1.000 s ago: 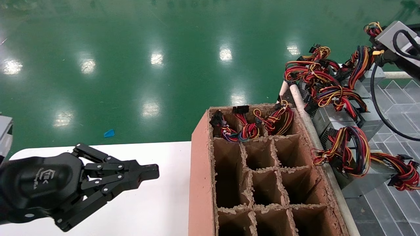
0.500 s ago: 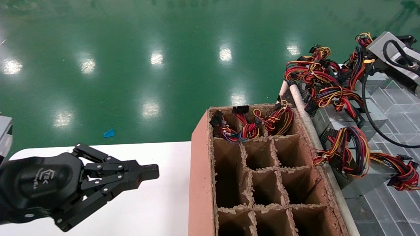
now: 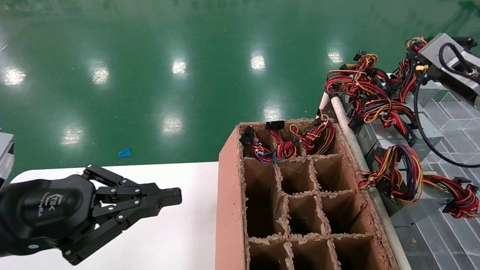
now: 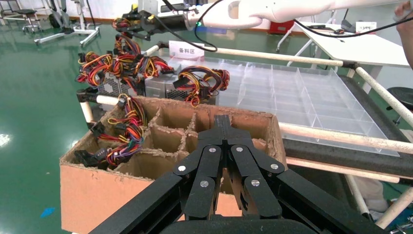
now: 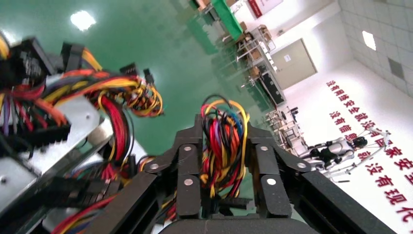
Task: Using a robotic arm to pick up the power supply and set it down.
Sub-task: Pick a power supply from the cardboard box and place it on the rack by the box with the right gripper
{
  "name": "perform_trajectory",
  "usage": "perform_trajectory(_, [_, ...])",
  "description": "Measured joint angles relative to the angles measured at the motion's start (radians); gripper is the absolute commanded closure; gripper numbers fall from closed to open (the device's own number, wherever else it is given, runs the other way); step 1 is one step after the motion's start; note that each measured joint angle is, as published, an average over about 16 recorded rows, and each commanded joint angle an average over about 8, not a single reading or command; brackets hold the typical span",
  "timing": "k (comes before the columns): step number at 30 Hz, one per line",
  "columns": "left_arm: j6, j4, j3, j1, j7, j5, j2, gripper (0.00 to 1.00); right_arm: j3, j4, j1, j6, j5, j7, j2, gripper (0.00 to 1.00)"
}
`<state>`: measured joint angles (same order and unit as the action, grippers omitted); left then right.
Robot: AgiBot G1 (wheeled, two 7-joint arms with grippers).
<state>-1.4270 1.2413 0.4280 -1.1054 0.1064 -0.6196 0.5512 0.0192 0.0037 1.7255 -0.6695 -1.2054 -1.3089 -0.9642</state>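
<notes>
Writing: white logo on the left pincer [image 3: 170,197] housing, letters too small to read. Left wrist view shows a small white sign [image 4: 185,49] w/ dark characters at the far rail; can't read it for certain. Right wrist view: large red Chinese characters [image 5: 377,168] on a far white wall, blurred.

Left pincer: parked low over the white surface [image 3: 180,240], beside the cardboard divider box [image 3: 228,195]; fingers pressed together, nothing between them.

Right pincer [image 5: 225,141]: at the far right, above the pile of power supplies. Fingers narrowed onto a wire bundle [image 5: 224,146] of red, yellow, orange, blue and black leads, w/ a black connector low between the fingers. In head view only the silver-grey wrist block [image 3: 446,56] and its black cable show; the fingers are hidden behind it.

Power supply [image 3: 382,137]: grey sheet-metal box lying on the rack right of the divider box, partly covered by wire loops. Other units alongside, edges hard to separate under the cabling. Which unit the gripped bundle belongs to: can't tell.

Divider box: back row of cells holds wire bundles w/ black connectors; units beneath hidden. Box cut off at the frame's lower edge.
</notes>
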Motion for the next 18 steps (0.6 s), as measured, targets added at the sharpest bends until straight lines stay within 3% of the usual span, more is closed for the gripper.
perform_trajectory(18, [0.000,0.000,0.000,0.000,0.000,0.000,0.000,1.00,-0.033,0.061,0.044,-0.190,-0.020,0.060,0.042,0.00])
